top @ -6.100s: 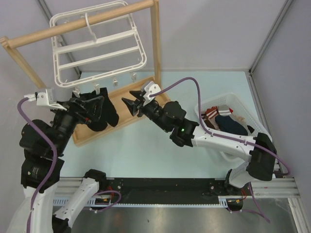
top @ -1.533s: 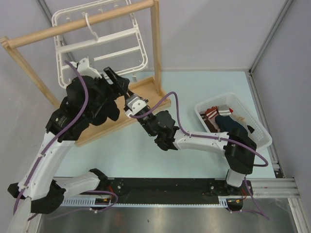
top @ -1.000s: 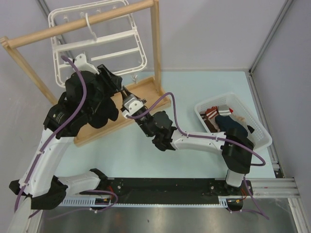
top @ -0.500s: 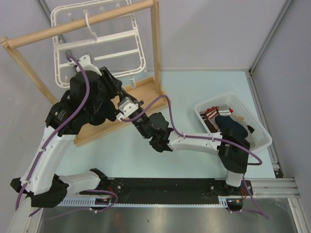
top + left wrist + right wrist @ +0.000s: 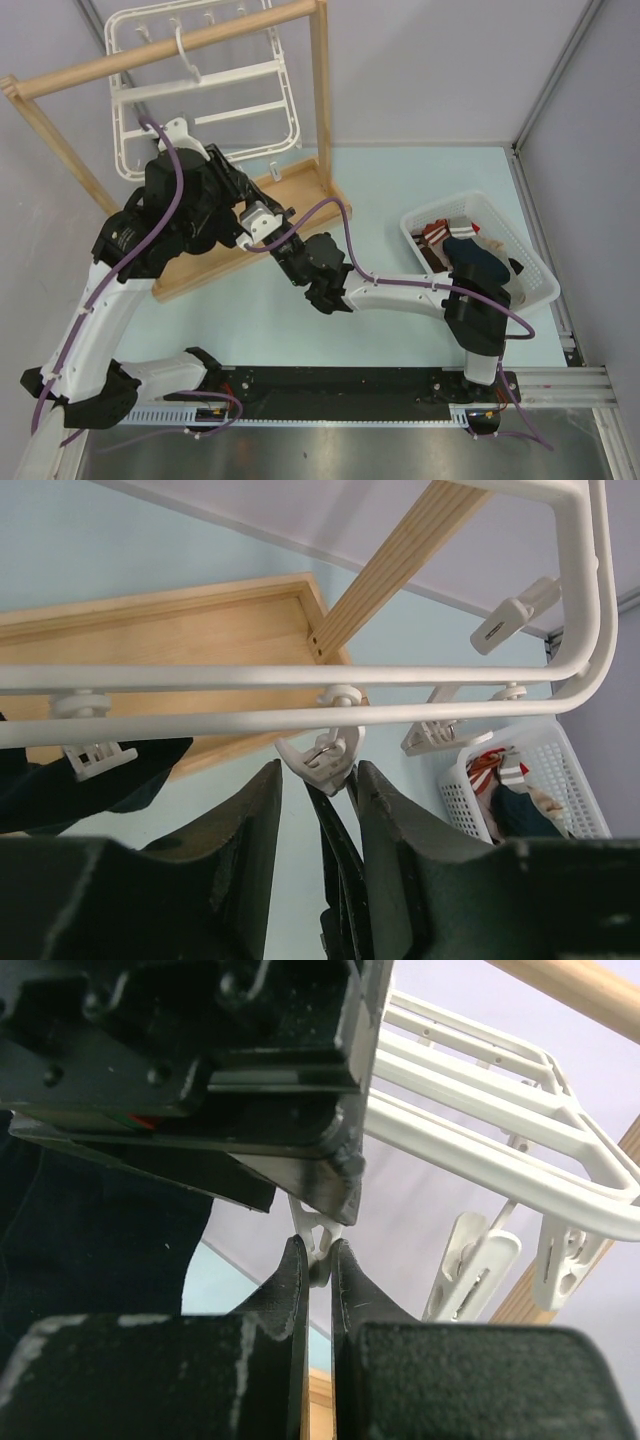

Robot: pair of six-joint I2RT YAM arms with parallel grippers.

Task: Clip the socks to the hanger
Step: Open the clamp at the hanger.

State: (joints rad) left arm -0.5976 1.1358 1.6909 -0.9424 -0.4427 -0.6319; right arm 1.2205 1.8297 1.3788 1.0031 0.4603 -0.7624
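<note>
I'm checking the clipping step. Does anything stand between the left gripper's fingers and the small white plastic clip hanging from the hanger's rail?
Nothing visible does. The left gripper flanks the small white plastic clip on the white plastic hanger. Only a dark strip rises to it from below, where the right gripper sits shut.

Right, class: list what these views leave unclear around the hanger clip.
Left wrist: dark strip under the clip, flanked by the fingers and cut by the bottom edge; sock or not, unclear.
Right wrist: black housing hides the clip's top.
Top external: left arm and right arm cover the clip.
</note>
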